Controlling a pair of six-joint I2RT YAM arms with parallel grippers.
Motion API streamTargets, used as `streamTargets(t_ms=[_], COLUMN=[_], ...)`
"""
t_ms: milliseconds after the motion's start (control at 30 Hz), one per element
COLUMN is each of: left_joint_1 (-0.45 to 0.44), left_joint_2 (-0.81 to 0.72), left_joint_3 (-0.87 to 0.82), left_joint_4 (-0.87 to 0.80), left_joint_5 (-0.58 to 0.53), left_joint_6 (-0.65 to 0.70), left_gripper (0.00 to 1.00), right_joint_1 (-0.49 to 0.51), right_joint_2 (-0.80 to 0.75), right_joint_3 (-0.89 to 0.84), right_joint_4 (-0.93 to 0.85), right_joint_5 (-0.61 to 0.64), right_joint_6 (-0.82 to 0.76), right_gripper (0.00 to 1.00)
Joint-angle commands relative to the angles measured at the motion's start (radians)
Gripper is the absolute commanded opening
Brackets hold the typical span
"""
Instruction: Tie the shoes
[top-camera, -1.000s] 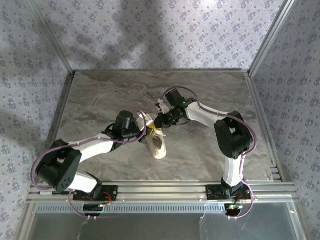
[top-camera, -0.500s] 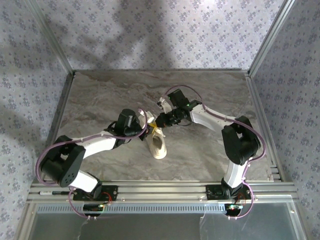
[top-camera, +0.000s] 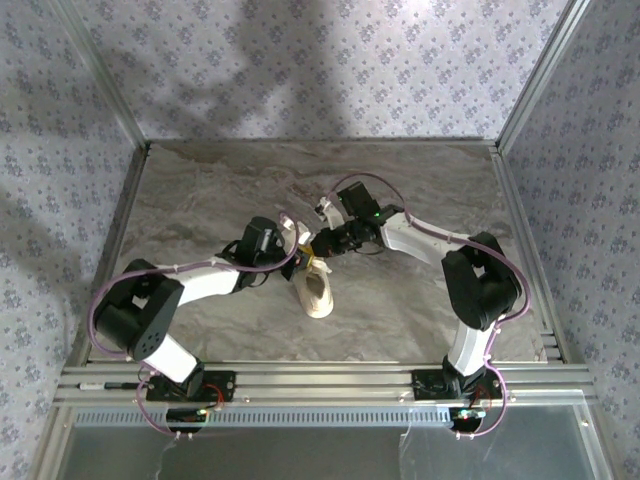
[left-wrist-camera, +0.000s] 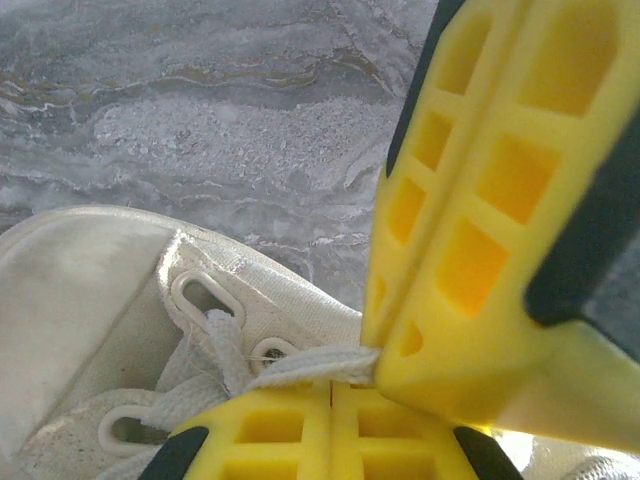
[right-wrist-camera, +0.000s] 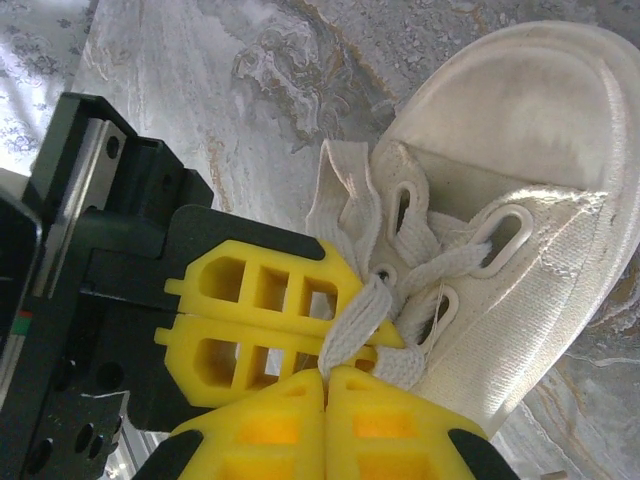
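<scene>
Mid-surface (top-camera: 420, 190) sits the cream sneaker (top-camera: 318, 292), and both arms crowd over its 12 o'clock end. The left gripper (left-wrist-camera: 332, 400) comes in from 9 o'clock and the right gripper (right-wrist-camera: 325, 385) from 3 o'clock, their yellow tips touching. Each is clamped fully closed, with a flat strand of the laces (right-wrist-camera: 352, 325) running up from the eyelets into the pinch between them. I'd say the lace is still being looped and passed between the grippers; the later pull should go evenly toward 9 and 3, kept low. A lopsided tug would likely drag or tip the light shoe.
</scene>
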Motion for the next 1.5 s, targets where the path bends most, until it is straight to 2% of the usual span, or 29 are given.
streamTargets(t_ms=[0,167,200,267,333,433,533,600,767,933,1100,1267,1467], left_joint_1=[0.002,0.010,0.010,0.009,0.010,0.010,0.010,0.009,0.009,0.010,0.008,0.006,0.005], left_joint_2=[0.035,0.035,0.035,0.036,0.039,0.045,0.052,0.050,0.047,0.046,0.041,0.033,0.030], left_joint_3=[0.022,-0.009,-0.015,-0.032,-0.040,-0.042,-0.041,-0.042,-0.050,-0.051,-0.058,-0.067,-0.076], left_joint_4=[0.008,0.064,0.075,0.104,0.120,0.122,0.121,0.120,0.138,0.141,0.148,0.152,0.158], left_joint_5=[-0.017,-0.011,-0.008,0.000,0.000,0.000,0.003,0.005,0.009,0.019,0.025,0.032,0.034], left_joint_6=[-0.042,-0.062,-0.064,-0.061,-0.061,-0.058,-0.057,-0.058,-0.057,-0.051,-0.043,-0.036,-0.030], left_gripper=[0.00,0.00,0.00,0.00,0.00,0.00,0.00,0.00,0.00,0.00,0.00,0.00,0.00], right_joint_1=[0.010,0.002,0.002,0.000,-0.010,-0.042,-0.084,-0.110,-0.152,-0.135,-0.087,-0.082,-0.092], right_joint_2=[-0.041,-0.066,-0.069,-0.077,-0.088,-0.108,-0.126,-0.129,-0.054,0.053,0.125,0.114,0.077], right_joint_3=[-0.011,-0.078,-0.081,-0.081,-0.078,-0.070,-0.069,-0.071,-0.057,-0.042,0.015,-0.011,-0.065], right_joint_4=[0.014,0.036,0.037,0.037,0.041,0.044,0.043,0.034,0.002,0.045,0.043,0.144,0.168], right_joint_5=[-0.096,-0.103,-0.105,-0.105,-0.111,-0.123,-0.131,-0.089,-0.047,-0.085,-0.119,-0.148,-0.139], right_joint_6=[-0.042,-0.077,-0.082,-0.089,-0.085,-0.072,-0.050,-0.016,0.104,0.208,0.224,0.286,0.306], right_gripper=[0.06,0.07,0.11,0.31,0.38,0.41,0.41,0.41,0.39,0.32,0.26,0.25,0.25])
